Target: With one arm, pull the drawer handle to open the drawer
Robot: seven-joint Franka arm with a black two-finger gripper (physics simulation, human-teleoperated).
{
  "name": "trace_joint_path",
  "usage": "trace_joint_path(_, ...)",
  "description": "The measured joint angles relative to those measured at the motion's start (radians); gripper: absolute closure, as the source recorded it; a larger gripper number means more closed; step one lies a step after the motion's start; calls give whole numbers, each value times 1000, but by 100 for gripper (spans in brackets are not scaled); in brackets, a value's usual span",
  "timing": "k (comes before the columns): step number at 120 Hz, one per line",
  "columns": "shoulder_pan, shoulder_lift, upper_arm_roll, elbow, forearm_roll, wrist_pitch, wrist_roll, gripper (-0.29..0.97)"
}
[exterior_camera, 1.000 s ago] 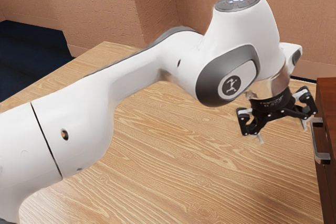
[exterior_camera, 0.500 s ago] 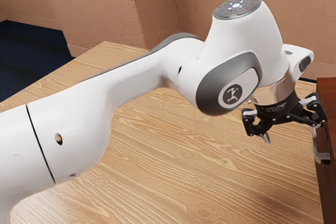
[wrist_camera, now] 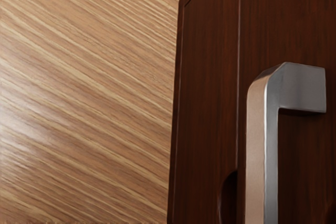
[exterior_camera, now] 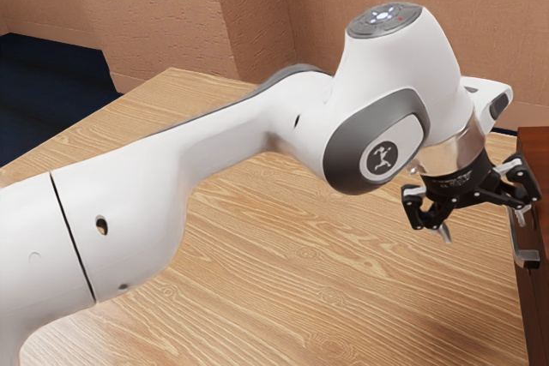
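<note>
At the exterior view's right edge, a drawer front (exterior_camera: 536,156), upright at the end of the counter (exterior_camera: 283,246), its handle (exterior_camera: 521,242) on the face toward the arm (exterior_camera: 214,160). From the exterior view's left, the arm above the counter, stretched across it. Tool (exterior_camera: 483,220) just beside the handle, above the counter. In the wrist view, handle close ahead, counter alongside the drawer front.

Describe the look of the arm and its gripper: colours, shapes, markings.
The arm has glossy white, rounded shells with grey bands at the joints. A grey round cap carries small lights, and a black disc bears a white emblem. A silver metal collar joins it to the black two-finger gripper, with pale fingertips.
</note>
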Motion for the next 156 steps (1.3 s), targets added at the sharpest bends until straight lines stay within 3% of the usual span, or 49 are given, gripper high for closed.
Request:
trace_joint_path(39,-1,0,-1,-6,2,5,-6,3)
trace_joint_path(66,-2,-1,-1,-15,3,8,-9,18)
trace_joint_path(102,-3,-17,0,-57,4,21,-15,28)
trace_joint_path(156,-3,-106,-1,-174,22,62,-19,33)
